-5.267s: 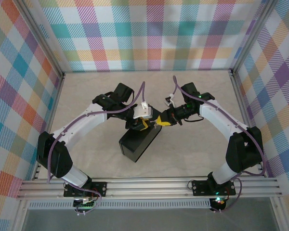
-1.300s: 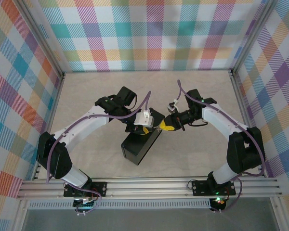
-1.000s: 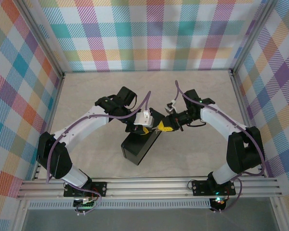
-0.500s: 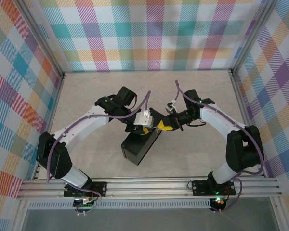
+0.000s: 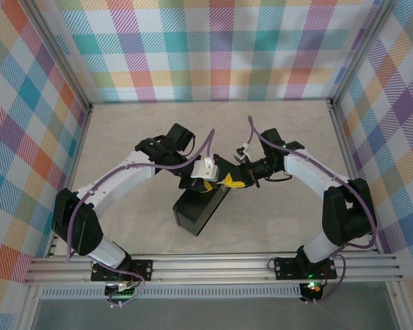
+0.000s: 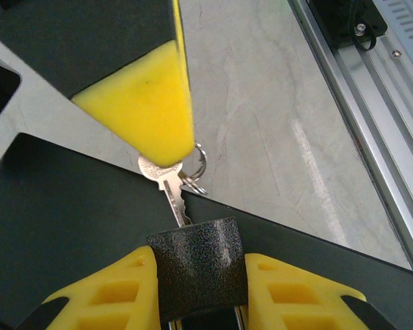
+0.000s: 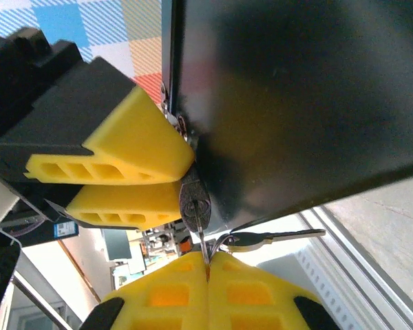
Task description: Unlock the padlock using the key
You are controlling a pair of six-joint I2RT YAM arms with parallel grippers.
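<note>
Table (image 5: 124, 137) bare on all sides of the work. Plaid walls (image 5: 206, 48) close off left, right and far edges, and an aluminium rail (image 5: 213, 265) runs along the near edge. Dark box (image 5: 196, 213) lies mid-table, skewed, well apart from every wall and from the rail. There is open floor beyond it and to both sides.

Both arms reach forward and bend inward, elbows out toward the side walls. Their wrists meet over the box's far end.

Left gripper (image 6: 199, 278) is clamped on the padlock (image 6: 199, 254), one yellow finger on each side of its textured dark body. It sits just above the box's top face, near its edge.

Right gripper (image 7: 208, 273) has its fingers clenched together on the head of the key (image 6: 173, 196). The key's blade is in the padlock. A small ring (image 6: 198, 165) hangs at the key head, with a second key (image 7: 279, 236) dangling from it, just off the box edge.
</note>
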